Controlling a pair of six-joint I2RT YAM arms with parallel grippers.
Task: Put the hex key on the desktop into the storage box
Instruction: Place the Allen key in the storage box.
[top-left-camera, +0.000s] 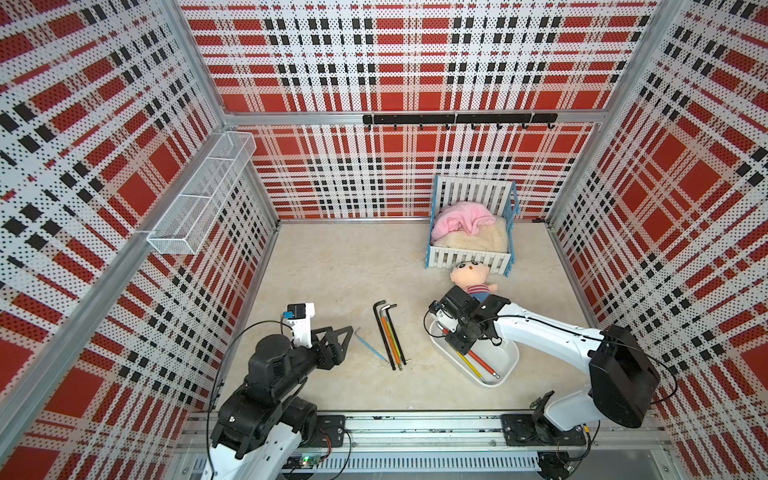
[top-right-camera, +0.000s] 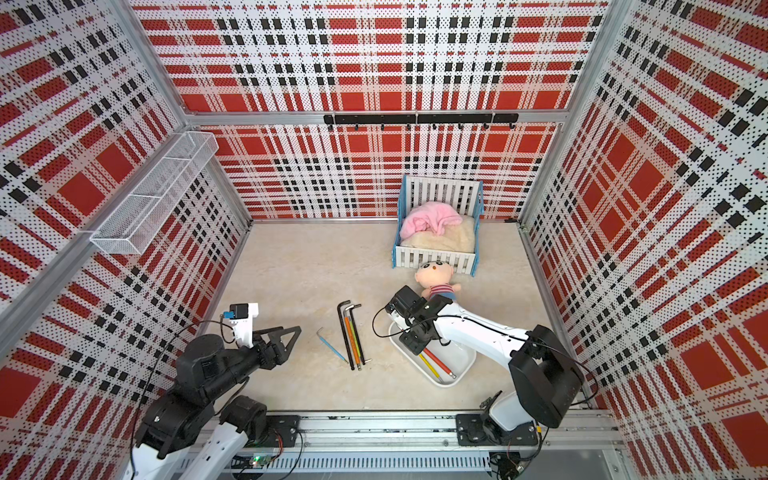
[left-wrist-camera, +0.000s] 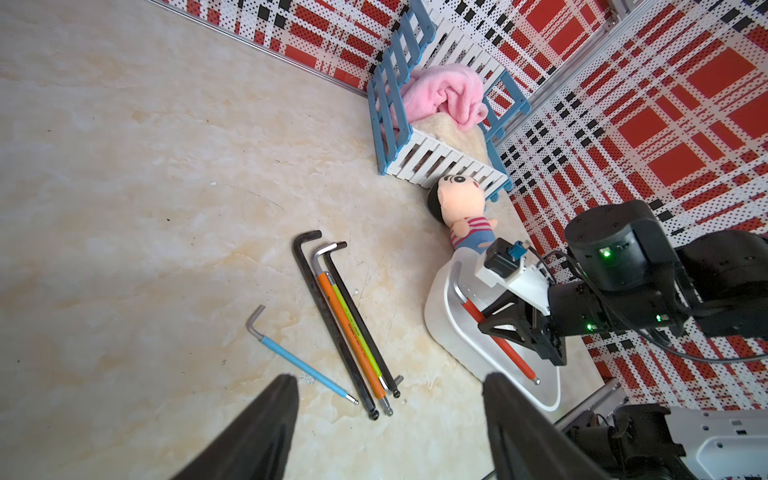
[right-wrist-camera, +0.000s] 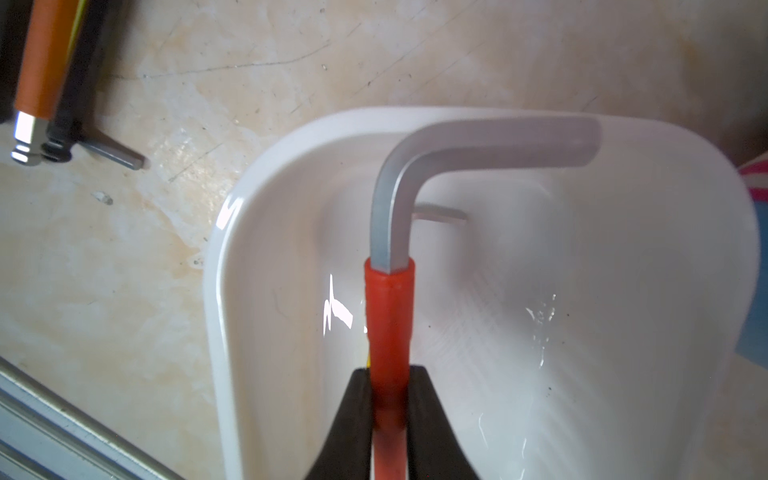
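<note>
Right pincer (right-wrist-camera: 388, 372) clamped on red hex key (right-wrist-camera: 388, 299); shaft runs straight ahead from pincer, along storage box (right-wrist-camera: 216, 291) length, inside its rim. Left pincer (left-wrist-camera: 390, 378) apart, empty; blue hex key (left-wrist-camera: 303, 365) on tabletop (left-wrist-camera: 145, 208) just ahead of it.

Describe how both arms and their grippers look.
The left arm and right arm have white shells and bulky black joints, with thin black cables looping alongside. The left gripper and right gripper have black, triangular open-frame fingers. Each wrist carries a white camera mount with a blue connector. Green lights glow on the right arm.
</note>
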